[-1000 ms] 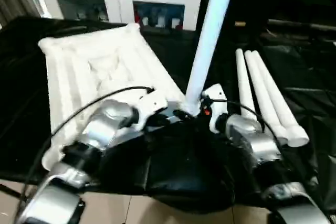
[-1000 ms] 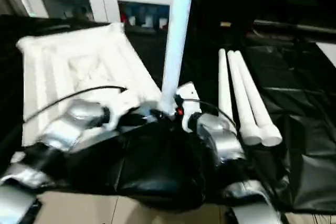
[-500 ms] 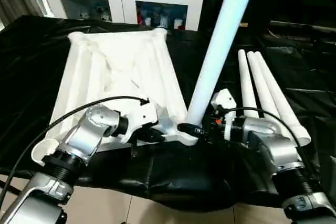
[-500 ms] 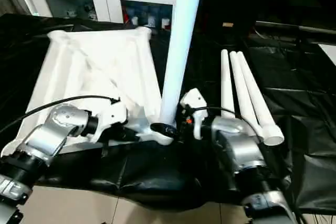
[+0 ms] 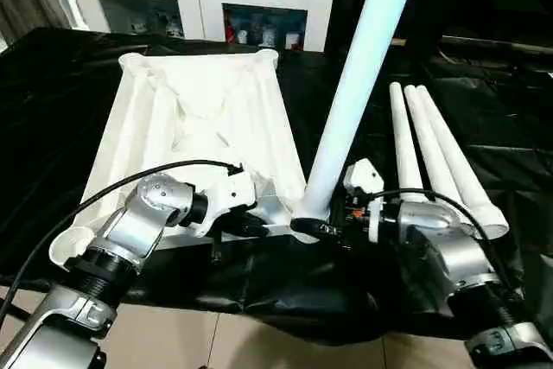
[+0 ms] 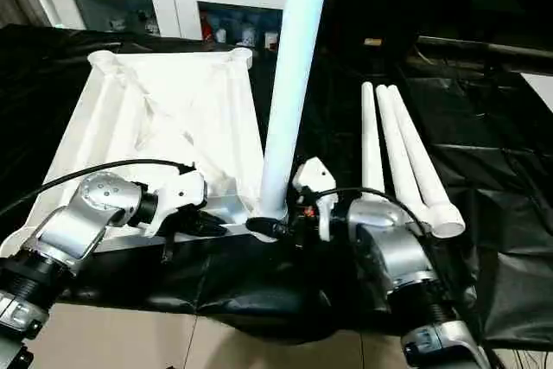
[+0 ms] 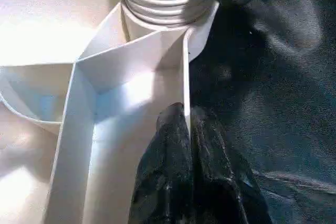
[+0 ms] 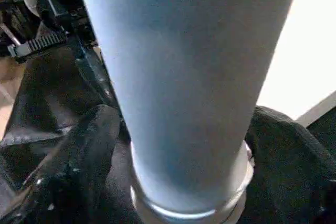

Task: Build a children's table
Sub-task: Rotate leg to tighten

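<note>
Tabletop (image 5: 194,140) lies underside-up, left of centre. One leg (image 5: 350,101) stands in its near corner socket. Left gripper (image 7: 188,145) pinches the tabletop's rim rib. Right gripper (image 8: 178,161) fingers straddle the leg's base; contact unclear. Three legs (image 5: 436,153) lie at right.

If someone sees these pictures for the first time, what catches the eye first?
A tall white leg stands up from the near right corner socket of the upside-down tabletop, between the two end effectors. The left end effector pinches a rib of the tabletop near that socket. Three more legs lie side by side on the black cloth to the right.
</note>
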